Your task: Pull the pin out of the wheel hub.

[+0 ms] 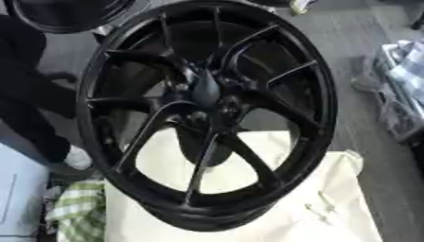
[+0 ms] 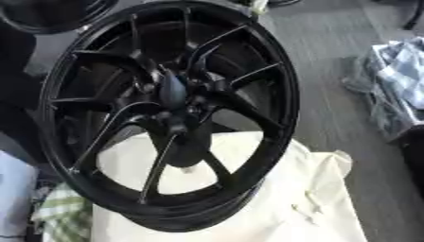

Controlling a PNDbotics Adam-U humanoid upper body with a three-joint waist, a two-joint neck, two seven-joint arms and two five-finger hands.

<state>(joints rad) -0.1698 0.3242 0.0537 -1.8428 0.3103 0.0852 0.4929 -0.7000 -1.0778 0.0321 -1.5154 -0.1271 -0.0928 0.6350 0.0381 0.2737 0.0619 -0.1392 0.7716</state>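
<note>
A large black multi-spoke wheel (image 1: 308, 108) is held up off the table, and it fills most of both views. Its hub (image 1: 207, 94) sits at the centre where the spokes meet. A glossy dark pointed piece (image 2: 172, 90) stands out from the hub; I cannot tell whether this is the pin. Behind the lower spokes, a dark rounded shape (image 1: 201, 149) hangs under the hub, and I cannot make out what it is. Neither of my hands shows in either view.
The wheel is held up above a cream cloth (image 1: 331, 208) covering the table. A green-and-white checked cloth (image 1: 79, 210) lies at the lower left. A person in black stands at the left (image 1: 25, 99). Bundled fabric (image 2: 397, 80) sits on the grey floor at the right. Another black rim (image 1: 66, 14) is at the top left.
</note>
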